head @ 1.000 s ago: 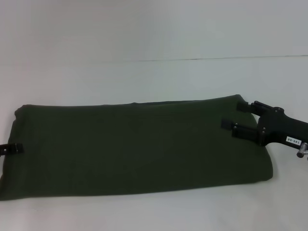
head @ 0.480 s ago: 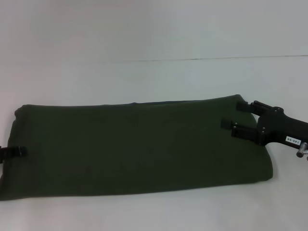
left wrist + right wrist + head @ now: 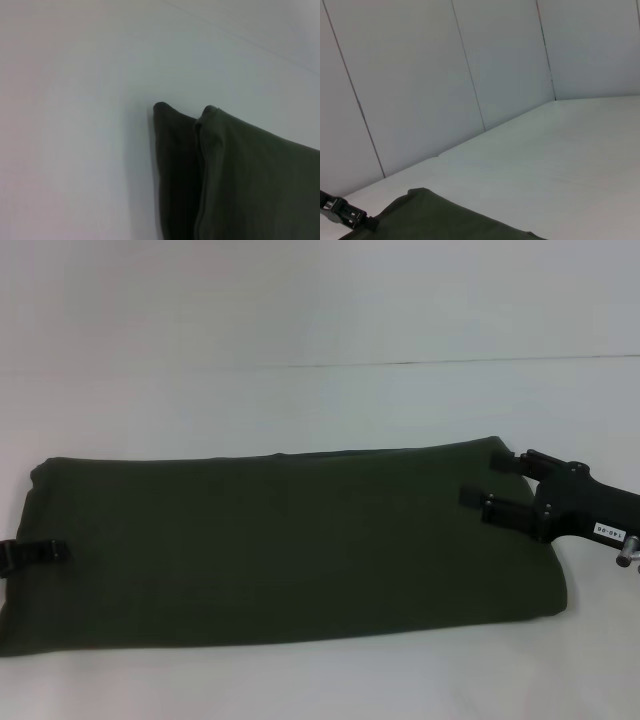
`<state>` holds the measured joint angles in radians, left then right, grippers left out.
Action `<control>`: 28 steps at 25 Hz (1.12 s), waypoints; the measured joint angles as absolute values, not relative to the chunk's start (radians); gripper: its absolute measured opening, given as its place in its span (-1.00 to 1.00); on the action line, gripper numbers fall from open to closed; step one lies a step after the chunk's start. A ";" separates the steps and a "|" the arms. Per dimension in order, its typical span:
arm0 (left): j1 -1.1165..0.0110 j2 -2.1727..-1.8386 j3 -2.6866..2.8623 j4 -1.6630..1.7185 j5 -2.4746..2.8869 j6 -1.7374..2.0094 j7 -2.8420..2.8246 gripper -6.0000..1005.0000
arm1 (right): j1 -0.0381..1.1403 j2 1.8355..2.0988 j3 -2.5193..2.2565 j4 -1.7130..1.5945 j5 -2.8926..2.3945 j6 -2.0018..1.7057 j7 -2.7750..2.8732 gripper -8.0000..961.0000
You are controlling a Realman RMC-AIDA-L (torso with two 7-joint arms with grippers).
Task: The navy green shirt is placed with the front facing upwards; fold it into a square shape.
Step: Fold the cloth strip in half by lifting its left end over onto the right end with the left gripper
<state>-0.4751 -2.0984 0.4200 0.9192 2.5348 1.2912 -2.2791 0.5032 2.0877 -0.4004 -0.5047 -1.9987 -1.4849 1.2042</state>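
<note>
The navy green shirt (image 3: 290, 545) lies on the white table as a long, flat, folded band running left to right, plain side up. My right gripper (image 3: 490, 483) is over the shirt's right end, open, one finger near the far corner and the other further in on the cloth. Only a small black part of my left gripper (image 3: 35, 552) shows, at the shirt's left edge. The left wrist view shows a layered corner of the shirt (image 3: 225, 170). In the right wrist view, the shirt (image 3: 440, 217) fills the lower edge, with the left gripper (image 3: 345, 215) far off.
The white table (image 3: 320, 400) spreads behind and around the shirt. White wall panels (image 3: 420, 75) rise at its far edge.
My left gripper has slid a little to the right, onto the shirt's left edge. The right gripper and the shirt have stayed where they were.
</note>
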 joint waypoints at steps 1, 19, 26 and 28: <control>-0.476 -2.098 0.420 0.919 2.535 1.292 -2.280 0.75 | 0.503 2.088 -0.400 -0.505 -1.999 -1.485 1.204 0.75; -0.504 -2.093 0.422 0.878 2.540 1.319 -2.288 0.74 | 0.503 2.088 -0.400 -0.505 -1.993 -1.485 1.204 0.64; -0.521 -2.089 0.422 0.863 2.540 1.322 -2.291 0.60 | 0.503 2.088 -0.400 -0.505 -1.994 -1.475 1.204 0.64; -0.521 -2.089 0.422 0.863 2.540 1.322 -2.289 0.55 | 0.503 2.088 -0.400 -0.505 -1.994 -1.474 1.204 0.64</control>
<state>-0.5208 -2.0892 0.4223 0.8625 2.5403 1.3220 -2.2887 0.5031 2.0877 -0.4004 -0.5045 -1.9944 -1.4739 1.2042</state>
